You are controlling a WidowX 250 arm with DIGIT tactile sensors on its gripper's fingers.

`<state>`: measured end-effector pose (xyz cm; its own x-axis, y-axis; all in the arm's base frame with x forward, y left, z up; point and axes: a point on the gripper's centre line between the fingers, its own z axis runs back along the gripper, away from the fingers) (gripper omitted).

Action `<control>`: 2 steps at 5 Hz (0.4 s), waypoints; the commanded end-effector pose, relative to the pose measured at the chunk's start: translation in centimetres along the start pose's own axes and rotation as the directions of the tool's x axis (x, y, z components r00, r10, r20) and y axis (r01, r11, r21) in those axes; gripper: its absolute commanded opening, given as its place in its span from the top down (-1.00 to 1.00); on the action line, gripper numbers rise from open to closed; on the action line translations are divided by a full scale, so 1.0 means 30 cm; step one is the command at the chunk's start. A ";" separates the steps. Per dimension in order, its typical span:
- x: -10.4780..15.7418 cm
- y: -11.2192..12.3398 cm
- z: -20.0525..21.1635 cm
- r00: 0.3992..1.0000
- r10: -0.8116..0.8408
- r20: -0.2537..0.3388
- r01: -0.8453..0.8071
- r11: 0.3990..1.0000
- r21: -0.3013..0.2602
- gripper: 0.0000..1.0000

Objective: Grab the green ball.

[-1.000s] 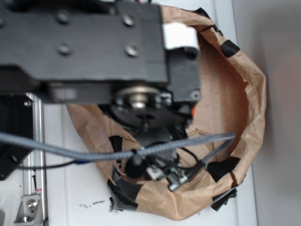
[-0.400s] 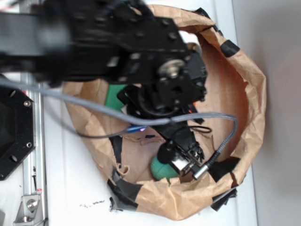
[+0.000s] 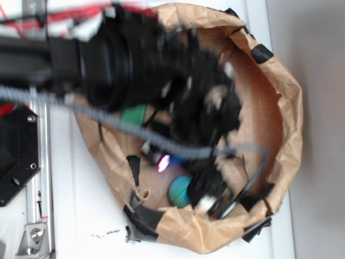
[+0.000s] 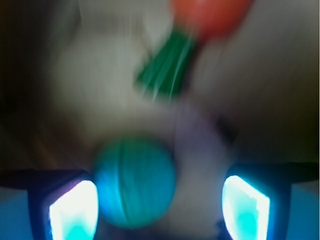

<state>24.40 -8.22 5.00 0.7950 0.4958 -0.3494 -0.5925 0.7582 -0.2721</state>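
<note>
The green ball [image 4: 134, 182] is a small teal-green sphere with faint ridges, lying on the brown paper floor of the bag. In the wrist view it sits between my two glowing fingertips, close to the left pad [image 4: 74, 212] and well clear of the right one. My gripper [image 4: 160, 210] is open around it. In the exterior view the ball [image 3: 179, 191] peeks out just left of the blurred black gripper [image 3: 213, 200], low in the paper bag [image 3: 280, 113].
An orange carrot [image 4: 210, 17] with a dark green top [image 4: 167, 65] lies beyond the ball. A flat green block [image 3: 133, 115] shows under the arm. The crumpled bag walls, patched with black tape [image 3: 143, 218], ring the area closely.
The arm has swung and dropped further into the bag, blurring heavily. The ball now shows more to the left of the gripper than before.
</note>
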 end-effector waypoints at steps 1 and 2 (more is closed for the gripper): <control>-0.008 -0.038 -0.040 0.976 -0.157 0.153 0.150 0.987 0.058 1.00; 0.032 -0.045 -0.007 0.971 -0.170 0.169 0.166 0.985 0.039 1.00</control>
<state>25.08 -9.27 4.06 0.8853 0.4245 -0.1900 -0.4622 0.8483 -0.2586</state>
